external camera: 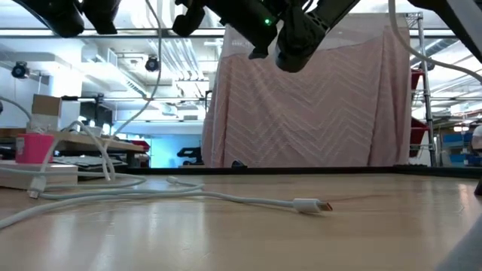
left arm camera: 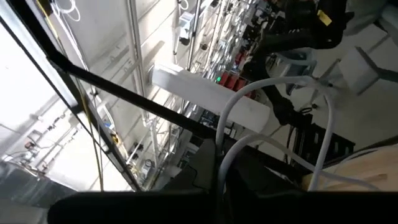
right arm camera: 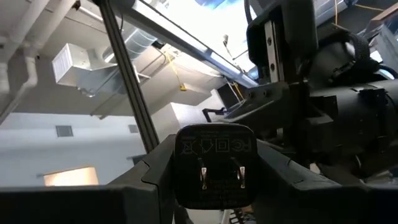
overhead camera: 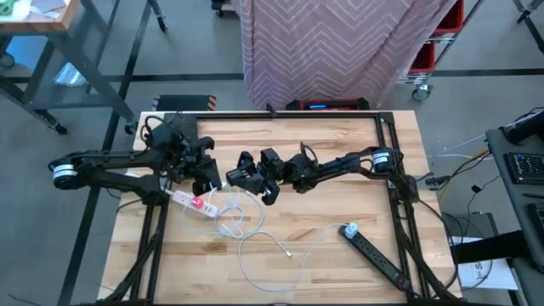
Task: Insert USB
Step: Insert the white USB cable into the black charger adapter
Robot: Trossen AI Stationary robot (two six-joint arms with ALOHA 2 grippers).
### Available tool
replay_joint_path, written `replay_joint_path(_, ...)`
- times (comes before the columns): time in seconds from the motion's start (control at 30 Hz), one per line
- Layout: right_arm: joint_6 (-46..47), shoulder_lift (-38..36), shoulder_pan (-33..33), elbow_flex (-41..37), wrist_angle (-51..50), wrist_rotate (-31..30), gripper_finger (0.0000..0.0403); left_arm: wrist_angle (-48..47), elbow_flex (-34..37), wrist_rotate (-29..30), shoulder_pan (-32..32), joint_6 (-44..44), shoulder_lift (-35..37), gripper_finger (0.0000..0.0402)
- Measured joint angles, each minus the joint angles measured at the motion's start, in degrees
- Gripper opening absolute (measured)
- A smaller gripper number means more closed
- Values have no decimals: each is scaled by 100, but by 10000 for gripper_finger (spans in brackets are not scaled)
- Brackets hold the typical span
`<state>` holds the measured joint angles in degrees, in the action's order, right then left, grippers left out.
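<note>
Both arms raised mid-table. Right gripper [right arm camera: 211,186] is clamping a black wall charger [right arm camera: 214,165], its two flat metal prongs facing the wrist camera. Left gripper [overhead camera: 202,174] is holding its jaws together on a white cable [left arm camera: 249,118]; smooth, rubbery, looping. Best approach, likely: keep charger steady, align plug squarely, push gently, no twisting

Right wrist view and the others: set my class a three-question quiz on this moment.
1. True or false: the right gripper holds a black plug adapter with its two prongs facing the camera.
2. The loose end of the white cable lies: A) in a gripper, B) on the table, C) in the black power strip.
3. What does the left gripper pinch?

Key: 1 true; 2 B; 3 the white cable.
</note>
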<state>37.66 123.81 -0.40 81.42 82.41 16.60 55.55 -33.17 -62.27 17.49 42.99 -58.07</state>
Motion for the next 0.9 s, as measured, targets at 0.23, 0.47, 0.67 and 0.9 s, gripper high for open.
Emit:
replay_joint_path(0.23, 172, 2, -3, -1, 108, 20, 131, -168, 13, 17, 69, 45, 28, 2)
replay_joint_path(0.47, 226, 2, -2, 58, 234, 44, 131, -203, 22, 24, 99, -129, 77, 2)
replay_joint_path(0.67, 239, 2, 0, 102, 203, -71, 131, -203, -45, -4, 97, 108, 60, 2)
replay_joint_path(0.9, 285, 2, -2, 117, 224, -158, 131, -310, -358, -41, 99, 154, -124, 2)
